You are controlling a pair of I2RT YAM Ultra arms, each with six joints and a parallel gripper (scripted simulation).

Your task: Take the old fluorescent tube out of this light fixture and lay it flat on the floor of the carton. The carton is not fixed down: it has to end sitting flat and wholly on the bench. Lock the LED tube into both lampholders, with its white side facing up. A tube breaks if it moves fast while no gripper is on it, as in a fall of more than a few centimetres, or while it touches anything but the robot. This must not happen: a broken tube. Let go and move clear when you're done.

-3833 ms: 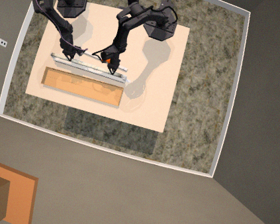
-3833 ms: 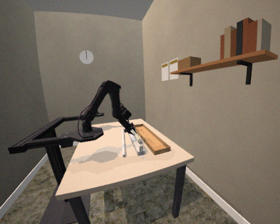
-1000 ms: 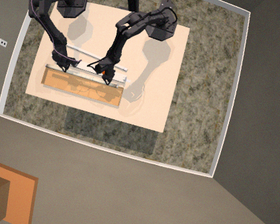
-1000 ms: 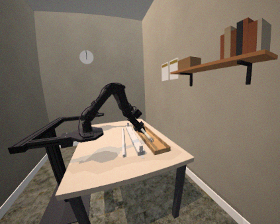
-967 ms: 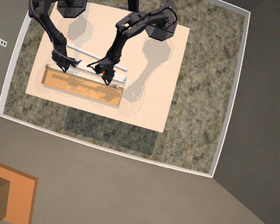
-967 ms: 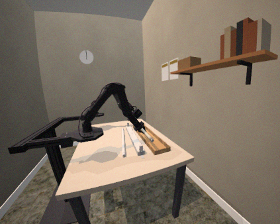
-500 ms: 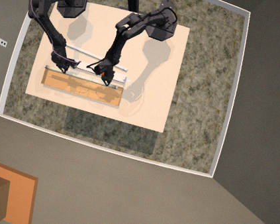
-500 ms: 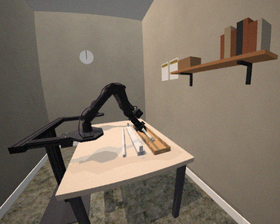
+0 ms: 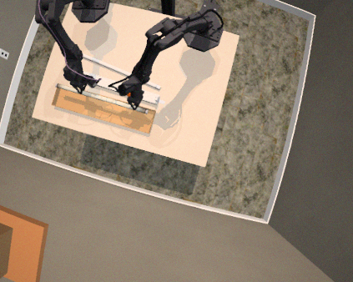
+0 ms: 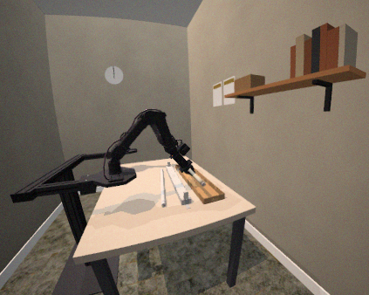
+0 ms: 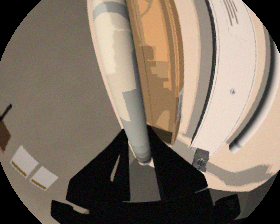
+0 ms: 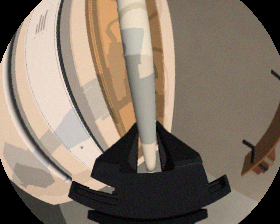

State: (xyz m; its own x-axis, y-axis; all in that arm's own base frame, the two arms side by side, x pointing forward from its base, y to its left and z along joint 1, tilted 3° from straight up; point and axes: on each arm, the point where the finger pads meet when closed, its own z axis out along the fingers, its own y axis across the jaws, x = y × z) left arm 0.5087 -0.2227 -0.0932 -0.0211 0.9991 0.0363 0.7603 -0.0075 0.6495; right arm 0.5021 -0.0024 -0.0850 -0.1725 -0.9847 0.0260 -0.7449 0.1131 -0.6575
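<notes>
Old fluorescent tube (image 9: pixel 109 100) (image 10: pixel 197 176) (image 11: pixel 118 65) (image 12: pixel 141 85): out of the fixture (image 9: pixel 148 100) (image 10: pixel 175 181) (image 11: pixel 231 90) (image 12: pixel 46 60), carried over the carton (image 9: pixel 101 122) (image 10: pixel 215 198) (image 11: pixel 176 40) (image 12: pixel 93 50), near its fixture-side wall. Exact height cannot be told.

Jaws: left gripper (image 9: pixel 134 106) (image 11: pixel 137 131) and right gripper (image 9: pixel 79 89) (image 10: pixel 187 168) (image 12: pixel 146 124) both clamped on the old tube, one near each end.

Progress: removal done. Left to do: lower onto the carton floor, release, fit the LED tube, lock both ends white side up, move clear. Judged well short of halfway.

Surroundings: carton lies along the desk (image 9: pixel 189 138) (image 10: pixel 162 227) (image 11: pixel 261 155) (image 12: pixel 20 75) edge opposite the arm bases, appearing wholly on the desk. Fixture just beside it; LED tube (image 9: pixel 109 67) (image 10: pixel 163 188) (image 11: pixel 258 120) (image 12: pixel 26 136) lies on the base side of the fixture, untouched.

Obstacles: carton walls. Tube should be centred between them and lowered slowly and level; a knock could break it or shift the loose carton. Clearance for the jaws inside looks tight.
</notes>
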